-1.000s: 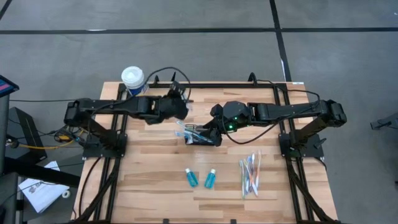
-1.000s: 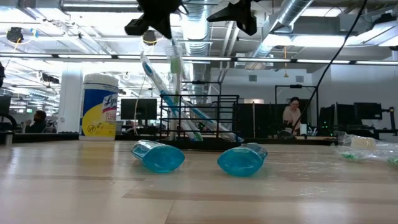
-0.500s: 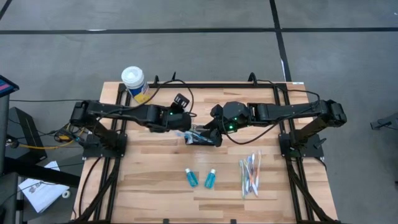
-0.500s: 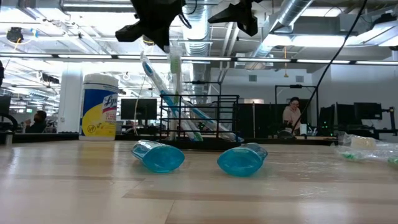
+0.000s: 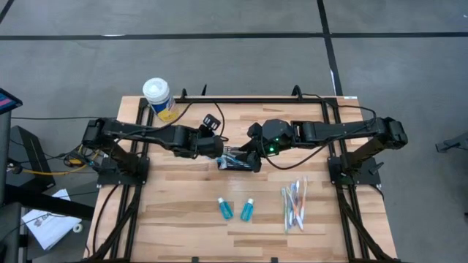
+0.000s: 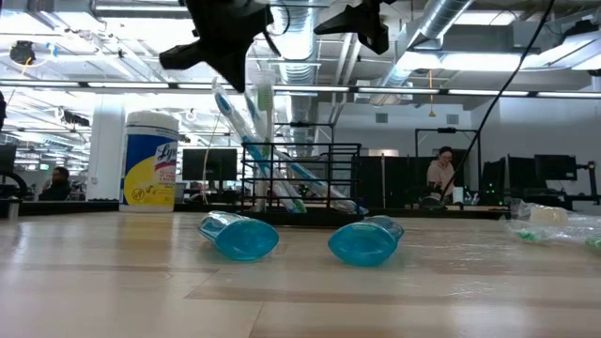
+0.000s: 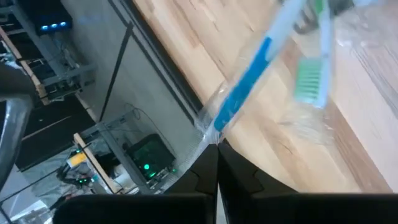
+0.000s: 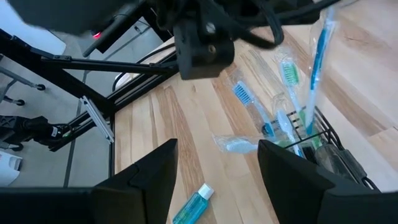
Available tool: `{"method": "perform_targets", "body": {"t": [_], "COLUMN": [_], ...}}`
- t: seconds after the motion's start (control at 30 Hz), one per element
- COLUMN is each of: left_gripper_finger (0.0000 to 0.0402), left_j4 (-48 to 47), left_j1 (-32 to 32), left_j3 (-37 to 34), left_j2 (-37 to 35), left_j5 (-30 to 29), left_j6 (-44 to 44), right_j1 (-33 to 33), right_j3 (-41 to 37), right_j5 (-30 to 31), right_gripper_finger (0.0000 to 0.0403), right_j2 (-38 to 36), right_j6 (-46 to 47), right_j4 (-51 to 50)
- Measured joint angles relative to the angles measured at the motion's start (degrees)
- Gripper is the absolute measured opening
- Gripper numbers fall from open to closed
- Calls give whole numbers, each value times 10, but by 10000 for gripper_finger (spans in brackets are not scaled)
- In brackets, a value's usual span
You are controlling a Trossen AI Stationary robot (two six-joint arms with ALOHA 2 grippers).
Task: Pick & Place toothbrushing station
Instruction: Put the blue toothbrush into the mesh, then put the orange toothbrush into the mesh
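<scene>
"Lysol" reads on the canister [image 6: 150,160]; left end effector [image 7: 217,146] pinches a wrapped blue toothbrush [image 7: 245,86].

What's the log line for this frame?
left gripper: shut on blue toothbrush, at basket | right gripper: open, beside basket | teal tubes: on table
</scene>
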Motion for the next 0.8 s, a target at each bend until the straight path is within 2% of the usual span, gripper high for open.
{"method": "perform_targets", "body": {"t": [0.2,0.47,0.6,0.8], "left_gripper_finger": [0,12,40,103], "left_j4": [1,22,66,124], "left_j1": [0,6,6,6], "left_j3": [-28,-38,-38,-37], "left_j2": [0,-6,-26,-61], "left_j5": [28,27,26,26], "left_j6": [-15,-10,8,49], "right_j1": [0,0,0,0], "right_j3": [0,0,0,0], "right_j5": [0,-1,-2,-2], "right_gripper_finger": [212,212,212,212], "right_j2": [0,0,0,0], "right_j6": [-3,-4,-4,-4], "right_j4": [0,0,0,0]}}
